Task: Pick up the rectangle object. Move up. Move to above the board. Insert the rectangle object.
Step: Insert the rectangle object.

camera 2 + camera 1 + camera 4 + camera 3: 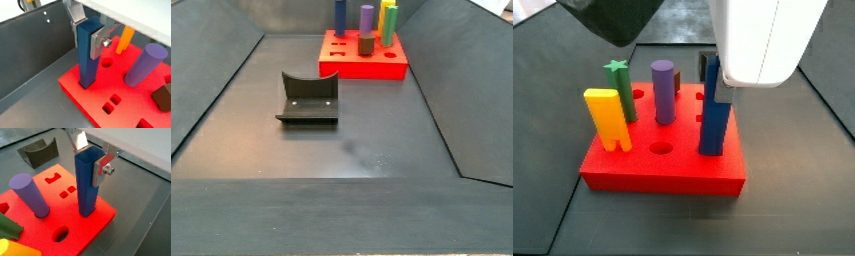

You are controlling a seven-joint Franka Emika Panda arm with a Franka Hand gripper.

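Note:
The rectangle object (88, 188), a tall dark blue bar, stands upright with its lower end in a hole near a corner of the red board (100, 220). My gripper (91, 159) is shut on the bar's upper part, one silver finger (103, 170) flat against its side and the other behind it. Both wrist views show this grip: bar (87, 57), gripper (87, 31), board (87, 100). In a side view the bar (714, 120) rises from the board (660, 175) under the white gripper body (711, 78). The bar's bottom end is hidden in the hole.
A purple cylinder (30, 195), a yellow block (607, 120) and a green star peg (620, 90) also stand in the board. A brown peg (123, 41) shows behind. The small dark grey holder (309, 98) sits on the floor apart from the board (372, 70). Grey walls enclose the bin.

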